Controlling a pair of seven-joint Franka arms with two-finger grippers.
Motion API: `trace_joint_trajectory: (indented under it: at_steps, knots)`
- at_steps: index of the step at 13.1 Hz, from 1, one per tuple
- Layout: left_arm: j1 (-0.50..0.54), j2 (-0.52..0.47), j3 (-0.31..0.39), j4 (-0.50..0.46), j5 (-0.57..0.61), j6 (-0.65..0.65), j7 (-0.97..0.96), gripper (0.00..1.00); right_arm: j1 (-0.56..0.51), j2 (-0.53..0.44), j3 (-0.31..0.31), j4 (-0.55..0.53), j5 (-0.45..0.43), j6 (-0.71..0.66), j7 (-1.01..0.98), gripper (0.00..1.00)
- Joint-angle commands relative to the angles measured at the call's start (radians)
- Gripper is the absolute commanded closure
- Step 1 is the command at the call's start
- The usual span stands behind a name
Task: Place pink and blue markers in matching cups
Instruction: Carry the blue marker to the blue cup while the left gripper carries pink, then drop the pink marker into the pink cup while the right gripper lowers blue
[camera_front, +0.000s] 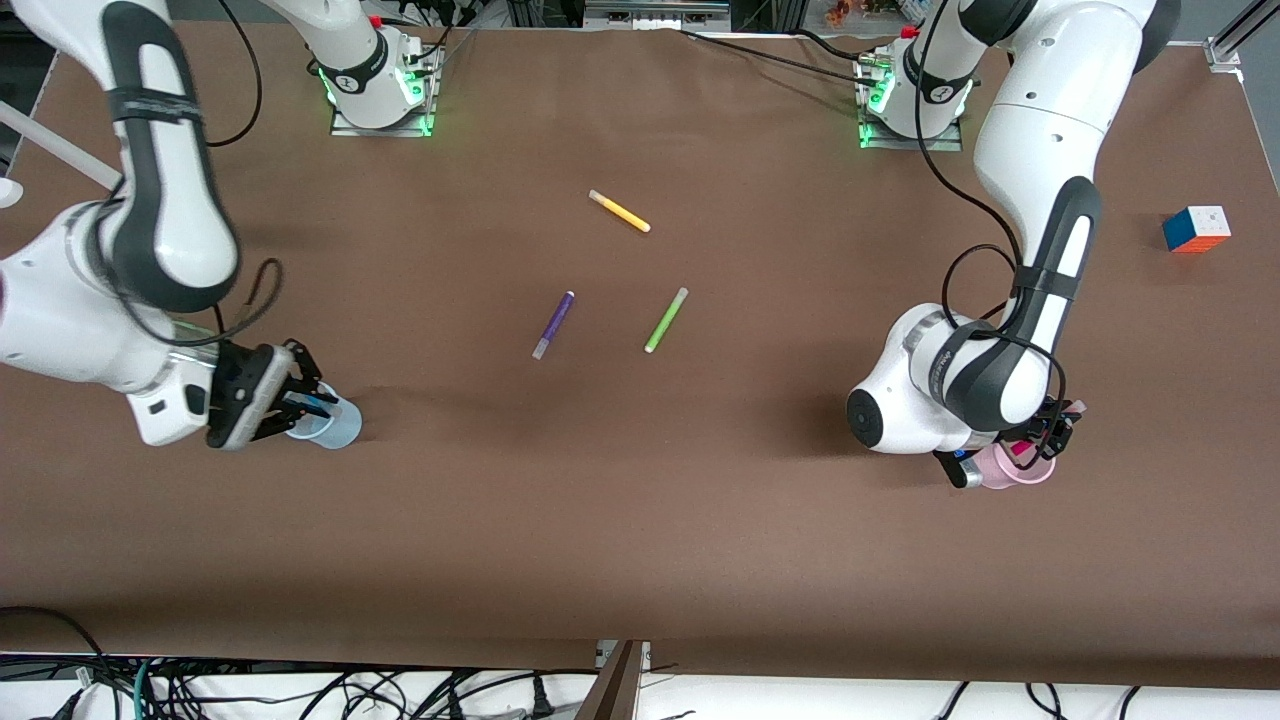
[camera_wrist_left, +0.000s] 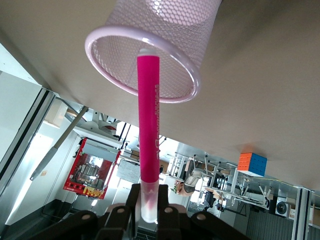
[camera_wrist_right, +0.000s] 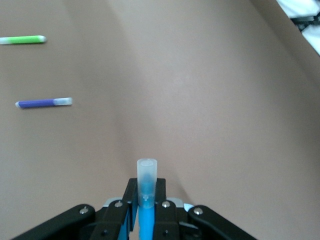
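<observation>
The left gripper (camera_front: 1045, 440) is closed on the slim magenta-pink marker (camera_wrist_left: 148, 132), its black fingers (camera_wrist_left: 131, 200) pinching the pale cap end at the base of the left wrist view. The marker's other end reaches into the mouth of the pale pink mesh-walled cup (camera_wrist_left: 185, 70), which stands directly beneath this gripper at the left arm's end of the brown table (camera_front: 640, 500).

The right gripper (camera_front: 300, 400) is closed on the slim mid-blue marker (camera_wrist_right: 146, 210), clamped just below its pale greyish cap (camera_wrist_right: 147, 172). It hangs over the small translucent pale blue cup (camera_front: 335, 425) at the right arm's end of the table, the fingers still well above its rim.

Between the two grippers, well apart from both, lie a purple marker (camera_front: 553, 325), a lime-green marker (camera_front: 666, 320) and a yellow-orange marker (camera_front: 620, 211). A multicoloured puzzle cube (camera_front: 1196, 229) sits toward the left arm's end, farther from the front camera than the pink cup. Nothing lies close around either cup.
</observation>
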Motion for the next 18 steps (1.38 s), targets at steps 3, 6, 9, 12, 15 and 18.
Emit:
trace_joint_trajectory:
  at_steps: [3, 6, 9, 12, 15, 18]
  knots:
    - [-0.002, -0.011, 0.001, 0.030, 0.003, -0.003, 0.022, 0.00, -0.079, 0.034, 0.013, 0.004, 0.180, -0.039, -0.258, 0.99]
    - [0.029, -0.081, 0.004, 0.154, -0.292, -0.009, 0.029, 0.00, -0.125, 0.083, 0.013, 0.004, 0.333, -0.106, -0.427, 0.99]
    - [0.099, -0.189, 0.004, 0.175, -0.562, -0.007, -0.010, 0.00, -0.183, 0.100, 0.013, 0.002, 0.376, -0.183, -0.490, 0.99]
    - [0.172, -0.288, 0.004, 0.200, -0.876, -0.009, -0.209, 0.00, -0.226, 0.117, 0.013, 0.002, 0.431, -0.255, -0.573, 0.99]
    - [0.196, -0.385, 0.004, 0.198, -1.035, -0.009, -0.358, 0.00, -0.234, 0.122, 0.014, 0.004, 0.450, -0.269, -0.593, 0.99]
    - [0.208, -0.467, -0.001, 0.200, -1.127, -0.013, -0.415, 0.00, -0.240, 0.142, 0.014, 0.005, 0.490, -0.270, -0.635, 0.99]
